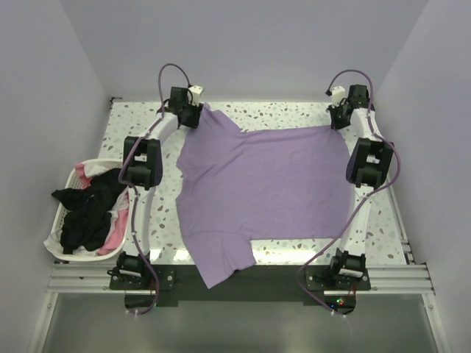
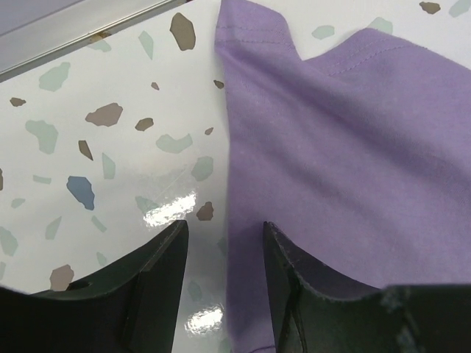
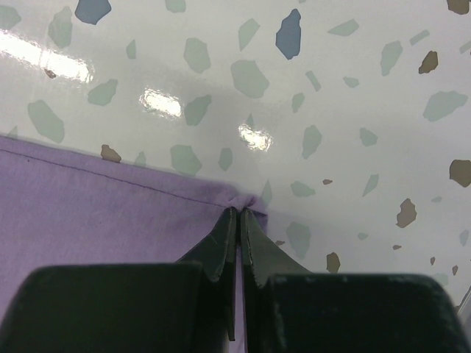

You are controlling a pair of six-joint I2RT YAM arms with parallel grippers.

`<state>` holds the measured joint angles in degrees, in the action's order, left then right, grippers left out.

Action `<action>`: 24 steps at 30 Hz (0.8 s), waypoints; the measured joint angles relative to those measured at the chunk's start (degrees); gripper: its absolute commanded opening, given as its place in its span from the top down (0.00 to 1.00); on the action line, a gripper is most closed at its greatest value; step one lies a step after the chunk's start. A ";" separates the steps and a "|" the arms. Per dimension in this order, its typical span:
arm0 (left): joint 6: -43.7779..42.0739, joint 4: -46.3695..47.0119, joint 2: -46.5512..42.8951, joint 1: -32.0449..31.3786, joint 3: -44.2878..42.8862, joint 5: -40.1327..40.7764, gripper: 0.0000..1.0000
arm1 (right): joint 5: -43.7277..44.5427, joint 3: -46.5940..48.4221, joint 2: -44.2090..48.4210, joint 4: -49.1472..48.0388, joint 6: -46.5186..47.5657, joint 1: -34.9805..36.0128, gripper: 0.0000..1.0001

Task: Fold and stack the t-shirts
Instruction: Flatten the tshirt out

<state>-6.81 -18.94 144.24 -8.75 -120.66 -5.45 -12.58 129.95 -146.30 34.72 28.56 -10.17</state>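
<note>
Soft lilac t-shirt (image 1: pixel 265 184), stitched hem: your right gripper (image 3: pixel 240 212) pinches its corner shut, left gripper (image 2: pixel 223 237) half-open over the edge.

— How are the arms posed?
— Both reach far forward, elbows raised, with the left gripper (image 1: pixel 190 112) and right gripper (image 1: pixel 340 114) tipped downward.
— And the jaws?
— Left ones stand apart; right ones are pressed together, pinching the lilac t-shirt (image 1: pixel 257 191) by its corner

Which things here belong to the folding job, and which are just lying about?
Job in hand:
lilac t-shirt, spread out; black garment and pink garment, waiting in the white basket; right tool, pinching the t-shirt's corner; left tool, open at its edge.

Lying about:
white basket; speckled table.
</note>
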 measured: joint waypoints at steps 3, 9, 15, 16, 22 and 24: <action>-0.48 -0.04 0.55 -0.02 -0.98 0.22 0.50 | 0.09 -0.02 0.00 0.00 0.20 0.09 0.86; -0.87 -0.04 1.55 -0.24 -2.54 0.33 0.51 | 2.47 -0.02 0.13 -1.14 0.48 0.59 0.45; -0.85 -0.02 1.60 -0.28 -2.62 0.31 0.51 | 3.10 0.11 0.11 -1.68 -3.52 0.74 0.42; -0.85 -0.02 1.60 -0.28 -2.62 0.31 0.51 | 3.08 0.22 0.11 -1.62 -4.22 0.74 0.46; -0.85 -0.02 1.60 -0.31 -2.62 0.31 0.51 | 3.06 1.16 -0.66 -1.38 -7.15 0.74 0.52; -0.85 -0.02 1.60 -0.31 -2.62 0.28 0.51 | 3.02 1.73 -0.98 -1.16 -8.13 0.68 0.50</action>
<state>-7.66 -18.96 145.84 -9.06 -123.28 -5.17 -9.56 131.68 -147.28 33.56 20.43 -9.50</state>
